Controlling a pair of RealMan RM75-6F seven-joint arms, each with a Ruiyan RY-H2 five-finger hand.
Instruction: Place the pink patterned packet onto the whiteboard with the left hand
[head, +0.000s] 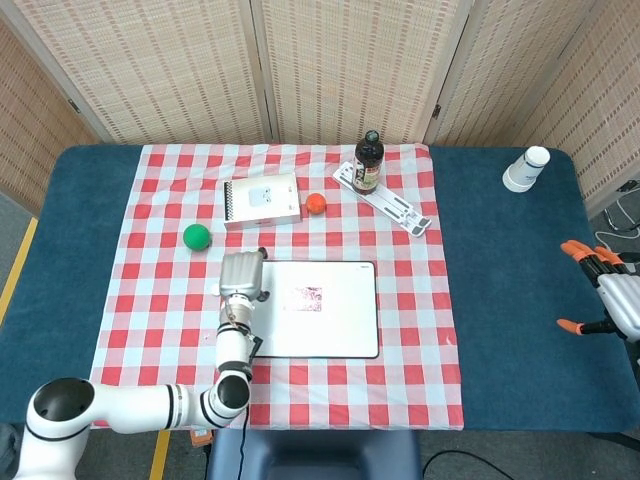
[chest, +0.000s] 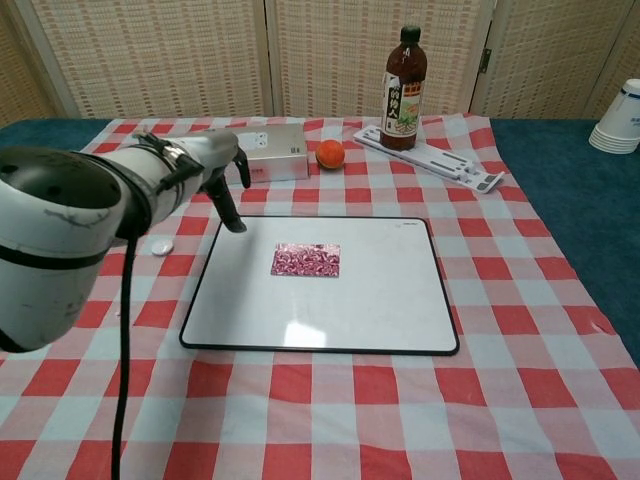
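Note:
The pink patterned packet (head: 305, 298) (chest: 306, 259) lies flat on the whiteboard (head: 345, 325) (chest: 380, 300), in its left half, with nothing touching it. My left hand (head: 242, 275) (chest: 218, 170) hovers over the board's far left corner, apart from the packet. It holds nothing and its fingers point mostly forward, spread. My right hand (head: 603, 292) rests at the far right over the blue table, fingers apart and empty; the chest view does not show it.
A green ball (head: 196, 237), a white cap (head: 216, 289) (chest: 158, 247), a white box (head: 263, 200) (chest: 272, 156), an orange ball (head: 316, 204) (chest: 330, 154), a dark bottle (head: 367, 163) (chest: 404, 90) and a white stand (head: 390, 203) (chest: 435, 162) ring the board. Paper cups (head: 526, 169) stand far right.

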